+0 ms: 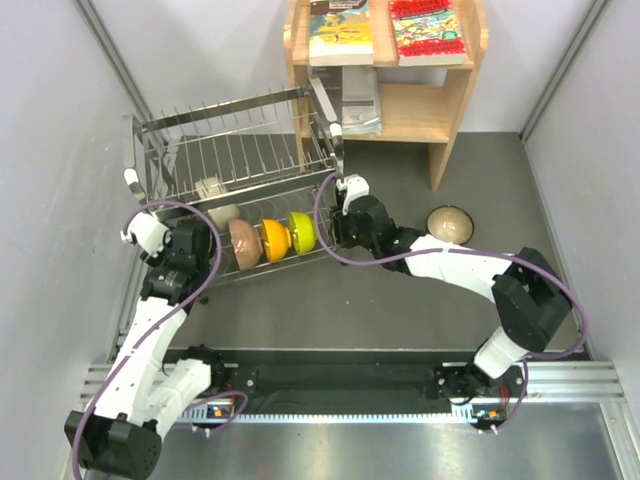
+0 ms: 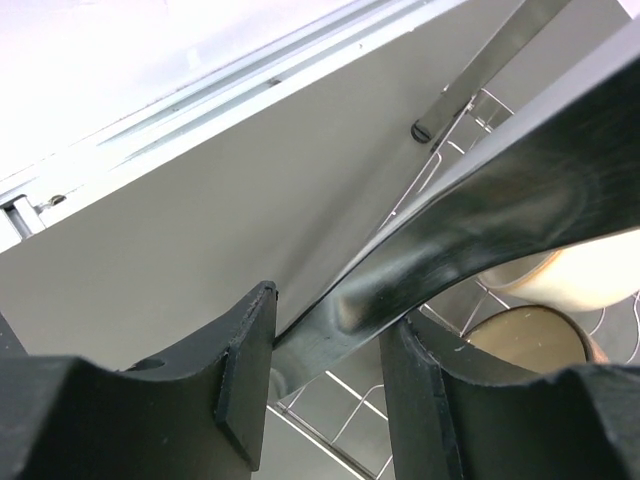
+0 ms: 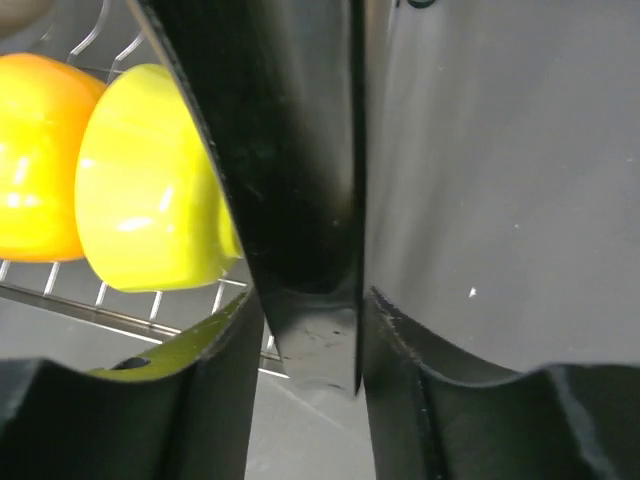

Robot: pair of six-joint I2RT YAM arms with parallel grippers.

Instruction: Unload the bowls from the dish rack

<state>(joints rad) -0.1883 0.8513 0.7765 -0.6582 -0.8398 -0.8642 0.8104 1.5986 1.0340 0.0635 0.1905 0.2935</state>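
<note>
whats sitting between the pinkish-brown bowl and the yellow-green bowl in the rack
The orange bowl, on edge in the dish rack. The top view shows it flanked by the pinkish-brown bowl and the yellow-green bowl.

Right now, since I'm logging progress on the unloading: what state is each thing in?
Left tool: shut on the dish rack, at its left handle.
Right tool: astride the right handle, grip unclear.
Dish rack: upright, holding four bowls.
Cream bowl, pink-brown bowl, orange bowl, yellow-green bowl: racked, lower tier.
Lone bowl: upright on the table.
</note>
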